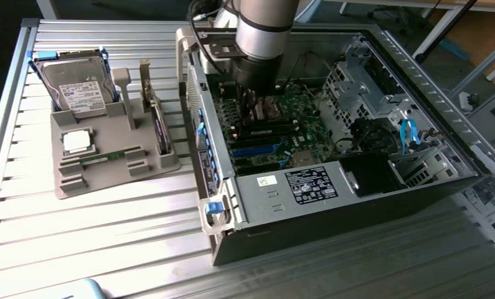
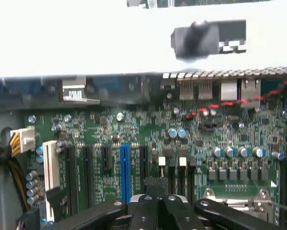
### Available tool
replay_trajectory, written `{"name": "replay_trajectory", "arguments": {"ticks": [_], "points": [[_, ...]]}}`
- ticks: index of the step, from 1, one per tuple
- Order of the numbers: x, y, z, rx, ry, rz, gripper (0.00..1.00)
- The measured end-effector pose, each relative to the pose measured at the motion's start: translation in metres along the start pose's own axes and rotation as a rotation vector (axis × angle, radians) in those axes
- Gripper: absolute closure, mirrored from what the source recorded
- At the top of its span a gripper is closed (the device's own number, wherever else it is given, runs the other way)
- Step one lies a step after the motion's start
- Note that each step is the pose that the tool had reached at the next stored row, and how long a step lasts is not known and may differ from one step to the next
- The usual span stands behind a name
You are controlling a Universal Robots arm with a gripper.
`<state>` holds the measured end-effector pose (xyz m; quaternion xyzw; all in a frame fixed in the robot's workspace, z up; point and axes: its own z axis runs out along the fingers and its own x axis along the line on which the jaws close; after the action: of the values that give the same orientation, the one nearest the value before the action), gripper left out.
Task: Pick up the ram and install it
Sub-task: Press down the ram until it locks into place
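Exterior view puts the arm's black hand (image 1: 256,103), fingers pressed together around nothing visible, down over the green motherboard (image 1: 281,131) inside the open grey computer case (image 1: 314,212), while the long green ram stick (image 1: 108,157) lies unpicked in the grey holder (image 1: 106,168) on the desk (image 1: 106,237).

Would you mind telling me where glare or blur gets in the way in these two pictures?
In the wrist view, the case wall is washed out to plain white, and the dark part on it looks smeared; the motherboard below is evenly lit. In the exterior view, light is uneven over the slatted table, and the case interior near the power supply is dark.
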<state>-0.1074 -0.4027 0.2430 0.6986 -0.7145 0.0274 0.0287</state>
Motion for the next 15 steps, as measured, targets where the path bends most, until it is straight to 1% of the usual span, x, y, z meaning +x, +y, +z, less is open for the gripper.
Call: {"name": "replay_trajectory", "arguments": {"ticks": [11, 15], "points": [[0.000, 0.0181, 0.0002, 0.0073, -0.0001, 0.001, 0.89], [0.000, 0.0215, 0.0003, 0.0084, -0.0002, 0.001, 0.89]]}}
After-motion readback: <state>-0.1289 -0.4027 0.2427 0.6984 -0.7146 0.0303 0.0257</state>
